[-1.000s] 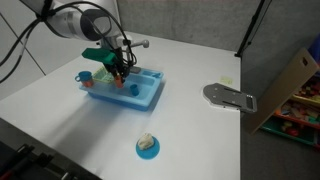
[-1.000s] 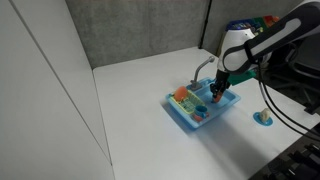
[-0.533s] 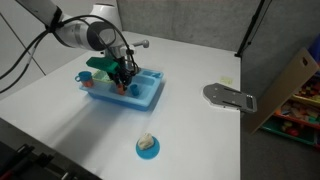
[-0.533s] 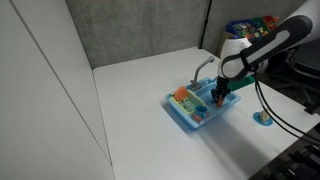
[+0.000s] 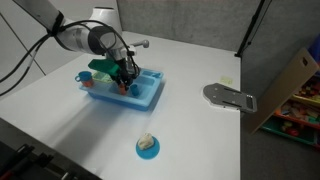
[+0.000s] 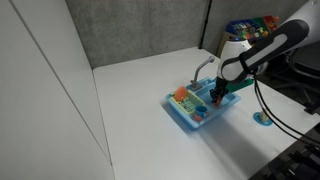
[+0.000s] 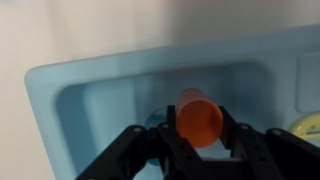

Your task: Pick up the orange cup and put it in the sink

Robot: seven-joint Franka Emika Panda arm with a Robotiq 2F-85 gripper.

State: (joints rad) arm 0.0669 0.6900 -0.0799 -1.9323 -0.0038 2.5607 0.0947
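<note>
In the wrist view the orange cup (image 7: 198, 116) sits between the black jaws of my gripper (image 7: 200, 135), which is shut on it. Its open mouth faces the camera. It hangs just above the basin of the bright blue sink (image 7: 60, 85). In both exterior views the gripper (image 5: 124, 80) (image 6: 218, 95) is low over the sink (image 5: 150, 98) (image 6: 185, 116), beside its grey faucet (image 5: 140, 44) (image 6: 203, 66). There the cup is mostly hidden by the fingers.
An orange-and-green piece (image 6: 182, 96) lies in the sink's other part. A small round blue dish (image 5: 147, 148) holding a pale lump sits on the white table nearer the front edge. A grey flat object (image 5: 230, 97) and a cardboard box (image 5: 290, 85) are to the side.
The gripper has come down a little with the orange cup, still low over the basin.
</note>
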